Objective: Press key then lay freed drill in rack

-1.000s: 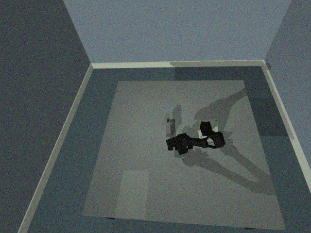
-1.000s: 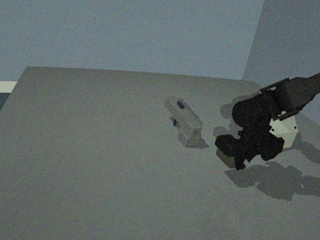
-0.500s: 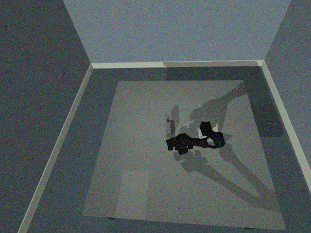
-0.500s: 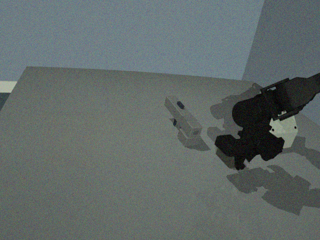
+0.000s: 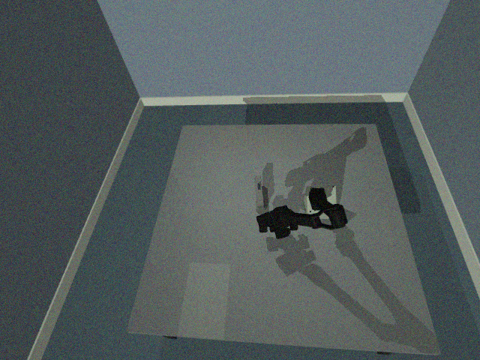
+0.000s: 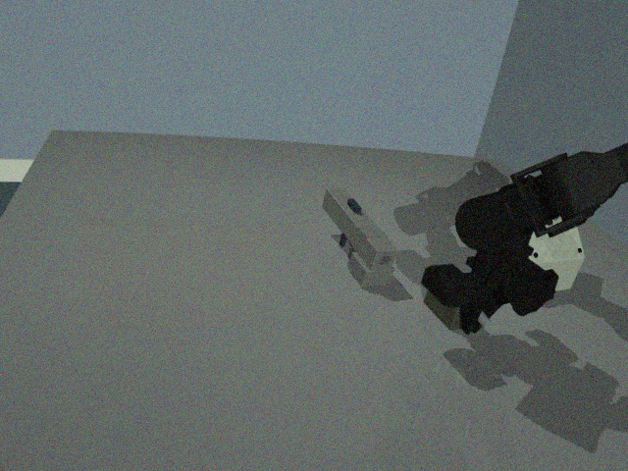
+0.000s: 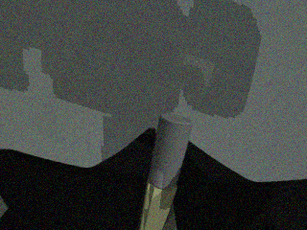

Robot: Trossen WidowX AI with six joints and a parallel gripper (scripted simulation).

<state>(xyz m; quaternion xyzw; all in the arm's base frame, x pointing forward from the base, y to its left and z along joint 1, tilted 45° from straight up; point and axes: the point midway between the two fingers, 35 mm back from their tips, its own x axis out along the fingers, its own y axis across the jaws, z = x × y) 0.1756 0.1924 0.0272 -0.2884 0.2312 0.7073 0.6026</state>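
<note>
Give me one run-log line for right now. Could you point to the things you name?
gripper (image 5: pixel 282 232) (image 6: pixel 472 324) (image 7: pixel 160 136): shut on grey-and-yellow cylinder (image 7: pixel 170 150) | long grey block (image 5: pixel 260 201) (image 6: pixel 357 225): apart from gripper | brownish block (image 6: pixel 442 310): partly hidden by gripper | cylinder's freedom to move: unclear

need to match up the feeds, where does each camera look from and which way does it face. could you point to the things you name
Top: high above, angled down over the grey square tabletop (image 5: pixel 217 163) (image 6: pixel 202 304); shows the black arm (image 5: pixel 306 219) (image 6: pixel 578 175).
Exterior: above the table, angled down across it; shows the arm's outer part from outside.
Wrist: on the arm, facing along the claw (image 7: pixel 160 136), whose black fingers frame a grey cylinder (image 7: pixel 172 149).
Top and exterior share the long grey block (image 5: pixel 260 201) (image 6: pixel 354 228).
</note>
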